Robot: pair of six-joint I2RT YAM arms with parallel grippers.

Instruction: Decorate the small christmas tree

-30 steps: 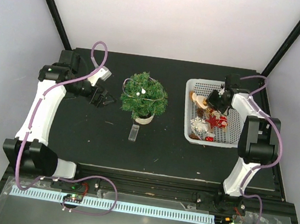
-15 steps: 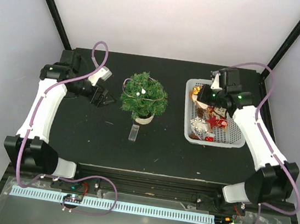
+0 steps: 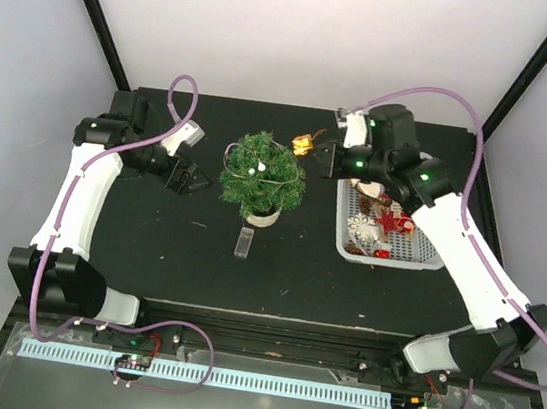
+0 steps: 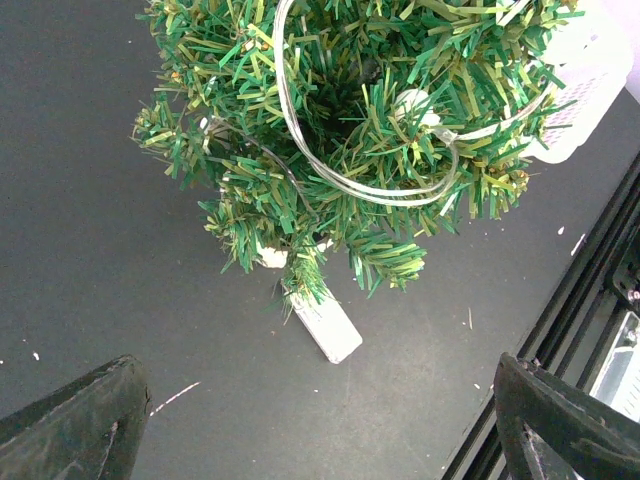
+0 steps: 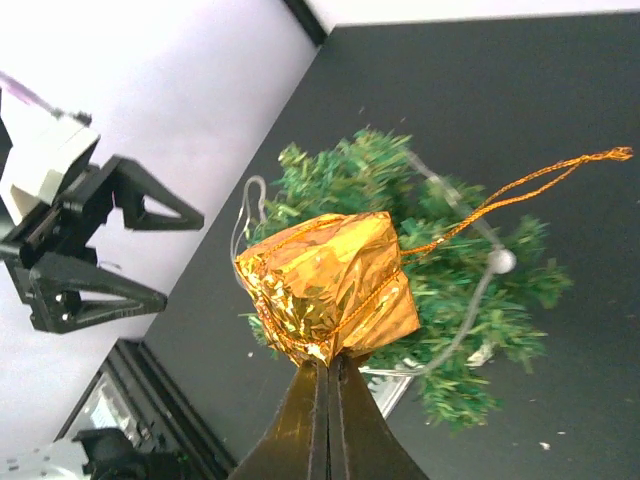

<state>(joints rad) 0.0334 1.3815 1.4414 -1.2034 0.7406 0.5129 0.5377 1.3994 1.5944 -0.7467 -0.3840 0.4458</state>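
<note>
A small christmas tree, bushy and dark green, stands upright on its pale round base near the middle of a black table. A thin pale wire with small white beads loops around its branches. A small clear rectangular piece lies flat on the table just in front of the base.

To the tree's left, the left gripper hangs close beside the branches without touching them, its fingers spread wide and holding nothing.

To the tree's upper right, the right gripper has its fingers pressed together on a gold foil gift box, pinching it at its lower edge. A gold cord loop trails from the box. The box is held in the air between the tree and a white basket, which sits at the right of the table with red and white ornaments in it.
</note>
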